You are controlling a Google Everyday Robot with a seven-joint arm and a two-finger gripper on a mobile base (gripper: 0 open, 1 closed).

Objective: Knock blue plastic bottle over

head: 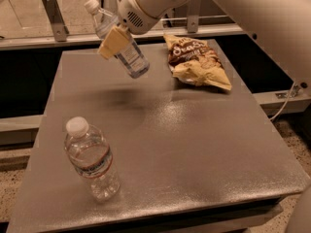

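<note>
The blue plastic bottle (127,56) is slim and clear, with a white cap and a pale label. It is tilted, cap up and to the left, and hangs in the air over the back left of the grey table (204,159). My gripper (118,43) is shut on its middle, and one tan finger (112,41) lies across the front of it. The bottle's shadow falls on the table below it.
A wider clear ribbed bottle (92,161) with a red-and-blue band stands upright at the front left. A brown and yellow chip bag (197,62) lies at the back right. A metal rail and post (52,14) run behind the table.
</note>
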